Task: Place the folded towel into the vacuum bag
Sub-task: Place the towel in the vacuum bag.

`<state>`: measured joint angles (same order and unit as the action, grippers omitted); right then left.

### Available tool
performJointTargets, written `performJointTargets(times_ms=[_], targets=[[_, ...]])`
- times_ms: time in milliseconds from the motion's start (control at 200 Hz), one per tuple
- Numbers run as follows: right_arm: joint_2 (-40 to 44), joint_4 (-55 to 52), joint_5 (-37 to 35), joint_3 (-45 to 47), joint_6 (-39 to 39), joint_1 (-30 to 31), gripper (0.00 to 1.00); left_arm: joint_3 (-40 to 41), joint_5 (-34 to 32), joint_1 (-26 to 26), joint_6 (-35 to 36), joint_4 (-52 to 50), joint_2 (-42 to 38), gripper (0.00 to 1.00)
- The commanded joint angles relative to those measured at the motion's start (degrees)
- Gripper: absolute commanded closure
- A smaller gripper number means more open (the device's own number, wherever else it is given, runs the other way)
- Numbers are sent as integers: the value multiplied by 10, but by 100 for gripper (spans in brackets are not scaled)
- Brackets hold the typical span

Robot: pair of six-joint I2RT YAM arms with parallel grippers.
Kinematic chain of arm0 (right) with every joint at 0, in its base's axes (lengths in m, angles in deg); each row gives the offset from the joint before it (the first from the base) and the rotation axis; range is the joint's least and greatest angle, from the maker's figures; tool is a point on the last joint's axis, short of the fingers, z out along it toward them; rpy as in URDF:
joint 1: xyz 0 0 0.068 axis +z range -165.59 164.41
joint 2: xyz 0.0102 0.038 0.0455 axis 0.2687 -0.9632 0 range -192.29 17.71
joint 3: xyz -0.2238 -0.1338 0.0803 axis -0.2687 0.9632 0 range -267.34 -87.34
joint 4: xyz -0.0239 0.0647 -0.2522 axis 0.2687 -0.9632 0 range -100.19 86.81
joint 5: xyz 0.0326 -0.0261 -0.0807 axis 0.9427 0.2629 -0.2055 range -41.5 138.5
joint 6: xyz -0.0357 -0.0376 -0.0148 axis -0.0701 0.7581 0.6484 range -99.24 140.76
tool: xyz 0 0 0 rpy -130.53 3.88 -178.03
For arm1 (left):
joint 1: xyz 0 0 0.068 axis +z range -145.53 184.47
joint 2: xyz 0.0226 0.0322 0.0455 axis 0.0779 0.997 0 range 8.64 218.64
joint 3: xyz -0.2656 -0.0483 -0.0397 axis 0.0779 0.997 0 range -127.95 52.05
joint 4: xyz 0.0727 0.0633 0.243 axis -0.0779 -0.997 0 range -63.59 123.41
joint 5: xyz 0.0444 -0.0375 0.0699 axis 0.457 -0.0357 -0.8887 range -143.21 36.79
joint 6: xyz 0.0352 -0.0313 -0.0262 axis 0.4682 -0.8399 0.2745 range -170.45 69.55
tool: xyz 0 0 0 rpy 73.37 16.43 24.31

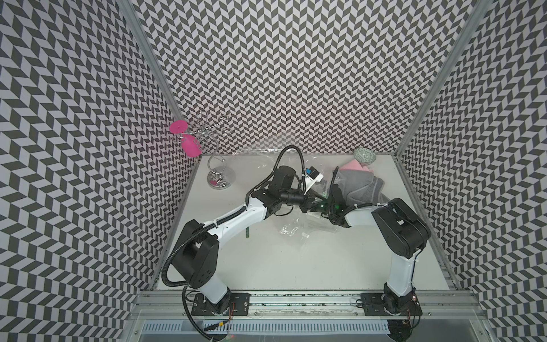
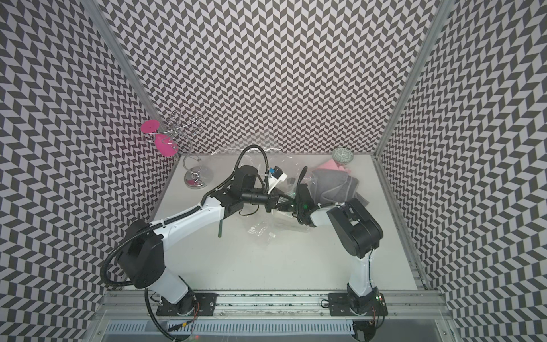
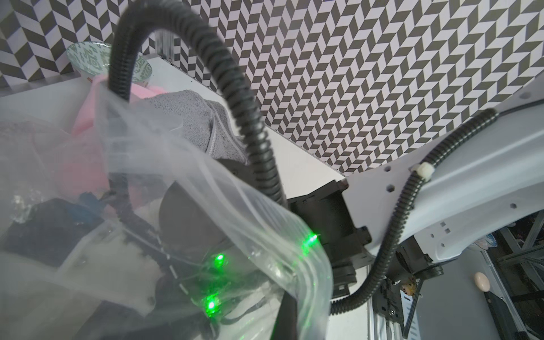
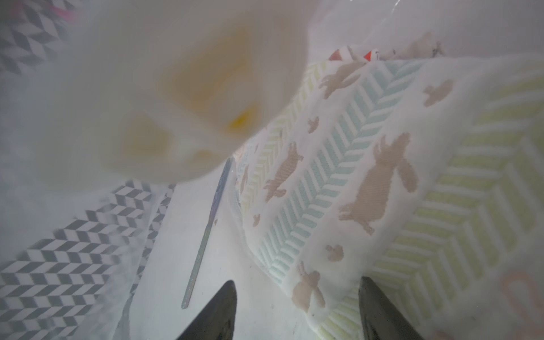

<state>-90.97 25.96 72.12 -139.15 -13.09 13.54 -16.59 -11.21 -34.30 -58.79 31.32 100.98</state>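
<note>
Clear film of vacuum bag pinched at rim by left gripper, pressed together. Bag mid-table, mouth lifted. Inside it right gripper, part open, rabbit-print folded towel partly between. Grey towels far right.

My right wrist camera is showing the folded towel as white, striped in mint and pale-yellow herringbone and dotted with tan rabbits. The vacuum bag is gleaming clear. A grey towel, a pink cloth and a green-patterned bowl are standing out against black-and-white chevron walls.
</note>
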Motion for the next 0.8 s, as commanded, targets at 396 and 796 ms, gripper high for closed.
performJointTargets(times_ms=[396, 796], targets=[[401, -148, -142, 209, 10, -23, 19, 23, -177, 34, -167, 82, 48, 100], [551, -210, -236, 150, 111, -60, 12, 18, -159, 41, -179, 89, 68, 100]])
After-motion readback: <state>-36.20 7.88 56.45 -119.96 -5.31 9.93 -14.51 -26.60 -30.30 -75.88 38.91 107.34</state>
